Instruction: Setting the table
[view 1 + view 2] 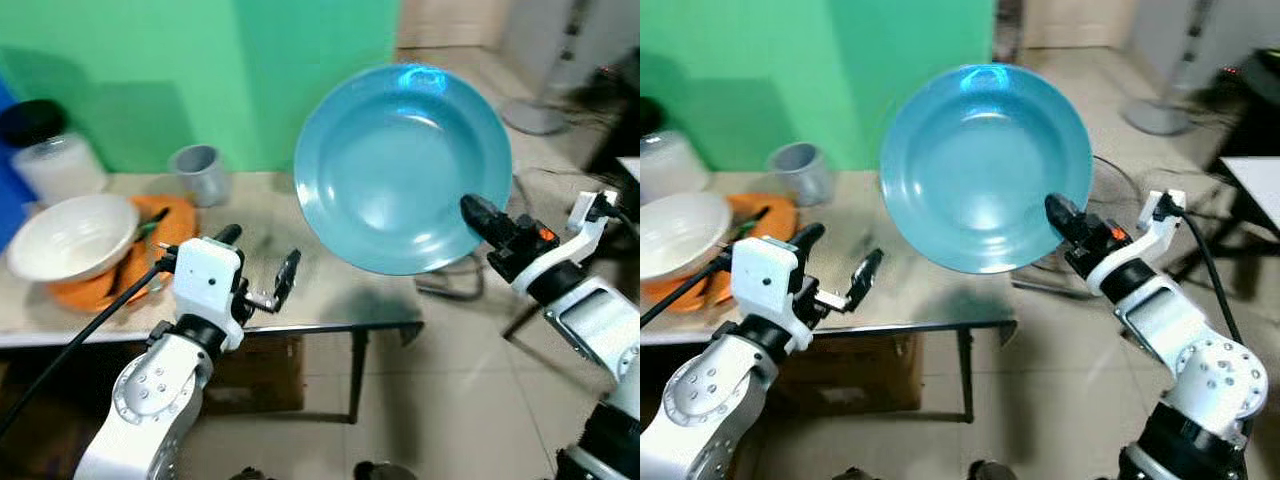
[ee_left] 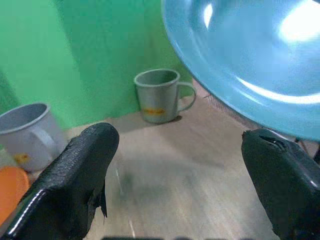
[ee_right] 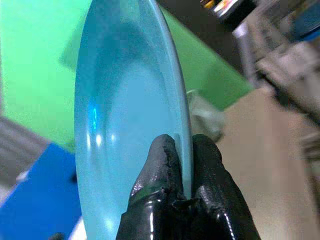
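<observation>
One large blue plate is held up in the air, tilted almost on edge with its hollow face turned toward the robot, above the right end of the bench. It is glossy, round and deep-welled, with bright reflections near its top rim. The right end effector is clenched on the plate's lower right rim, one black finger on each face. The left end effector hovers over the bench's front edge with its two fingers spread apart, grasping nothing.

On the bench at the left sits one white bowl, resting on orange plates; the bowl looks empty. Two grey mugs stand near the green wall, one by the orange plates and one further along. One frosted jar with a dark lid stands behind the bowl.
</observation>
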Robot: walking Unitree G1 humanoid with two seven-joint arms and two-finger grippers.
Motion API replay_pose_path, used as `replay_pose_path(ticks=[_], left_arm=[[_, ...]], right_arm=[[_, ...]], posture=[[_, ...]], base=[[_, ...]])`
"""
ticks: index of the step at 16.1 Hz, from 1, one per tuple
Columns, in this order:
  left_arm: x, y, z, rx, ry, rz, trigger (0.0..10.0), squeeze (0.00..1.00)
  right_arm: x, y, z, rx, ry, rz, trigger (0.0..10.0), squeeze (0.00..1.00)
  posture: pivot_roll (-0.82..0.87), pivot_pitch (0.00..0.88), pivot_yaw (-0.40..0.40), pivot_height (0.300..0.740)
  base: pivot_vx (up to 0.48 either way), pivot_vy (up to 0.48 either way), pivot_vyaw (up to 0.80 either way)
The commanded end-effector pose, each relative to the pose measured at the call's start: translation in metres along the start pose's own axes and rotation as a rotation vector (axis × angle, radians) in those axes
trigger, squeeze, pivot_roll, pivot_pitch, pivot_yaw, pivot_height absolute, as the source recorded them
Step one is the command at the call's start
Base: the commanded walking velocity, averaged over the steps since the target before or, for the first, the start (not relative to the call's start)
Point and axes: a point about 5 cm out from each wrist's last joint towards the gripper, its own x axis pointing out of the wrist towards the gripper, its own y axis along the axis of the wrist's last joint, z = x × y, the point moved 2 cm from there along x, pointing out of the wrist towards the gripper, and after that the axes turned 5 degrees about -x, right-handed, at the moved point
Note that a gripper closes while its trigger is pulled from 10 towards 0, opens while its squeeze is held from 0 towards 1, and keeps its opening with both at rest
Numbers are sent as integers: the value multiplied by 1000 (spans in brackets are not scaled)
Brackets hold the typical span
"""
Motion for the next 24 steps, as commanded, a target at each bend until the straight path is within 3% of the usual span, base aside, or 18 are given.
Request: replay_pose_path(ticks=[1, 8, 15, 24], left_arm=[[-1, -3, -6, 15, 50, -9, 10000, 0], [-11, -2, -32, 67, 170, -21, 10000, 0], [-8, -4, -31, 52, 163, -24, 10000, 0], [-9, -7, -35, 27, 205, -40, 10000, 0]], right_arm=[[1, 2, -10, -27, 20, 17, 10000, 0], [5, -10, -13, -26, -12, -12, 10000, 0], [3, -3, -15, -5, -49, 54, 10000, 0], [5, 3, -3, -3, -144, 76, 10000, 0]], posture=[[-86, 0, 46, 740], [-72, 7, 31, 740], [-87, 12, 54, 740], [-91, 11, 34, 740]], base=[[0, 0, -800], [0, 0, -800], [0, 0, -800], [0, 0, -800]])
